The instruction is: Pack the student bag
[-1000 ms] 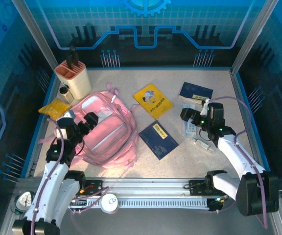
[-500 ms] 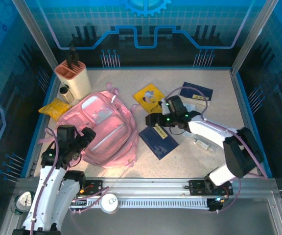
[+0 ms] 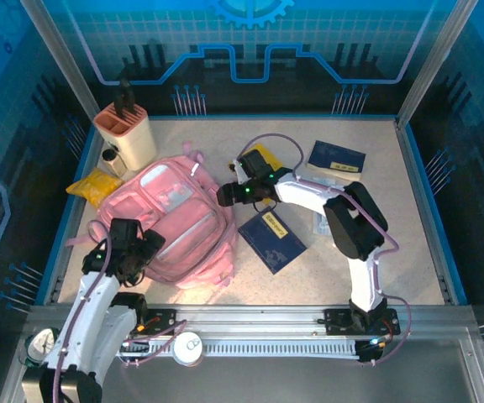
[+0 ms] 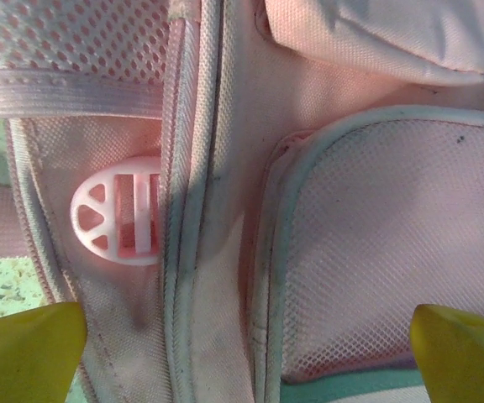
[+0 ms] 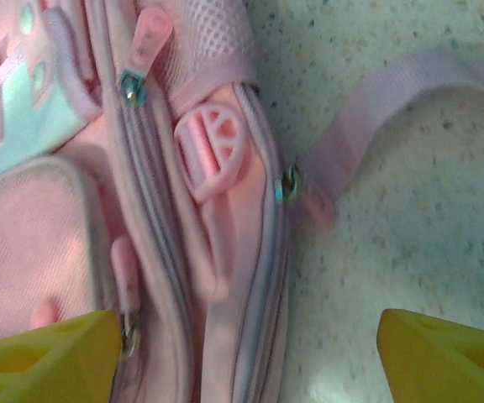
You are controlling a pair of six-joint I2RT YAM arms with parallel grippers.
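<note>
The student bag (image 3: 175, 214), a big pink backpack, lies flat on the table left of centre. My left gripper (image 3: 145, 245) hovers over its near left corner, open; in the left wrist view its yellow fingertips (image 4: 25, 353) stand wide apart over the bag's mesh fabric (image 4: 376, 252) and a white plastic buckle (image 4: 120, 210). My right gripper (image 3: 223, 195) reaches across to the bag's right edge. It is open, with nothing between the fingertips (image 5: 44, 357), and it straddles the bag's side seam (image 5: 217, 277) and a zip pull (image 5: 288, 186). A loose pink strap (image 5: 393, 109) lies on the table.
A yellow book (image 3: 267, 161) lies under the right arm. A dark blue book (image 3: 271, 239) sits just right of the bag and another (image 3: 336, 158) at the back right. A pen holder (image 3: 124, 133), a small bottle (image 3: 110, 158) and a yellow packet (image 3: 93, 185) crowd the back left.
The right arm has swung from the table's right side across the books to the bag's right edge, its jaws narrowing a little. The left gripper has drawn back toward the bag's near left corner.
</note>
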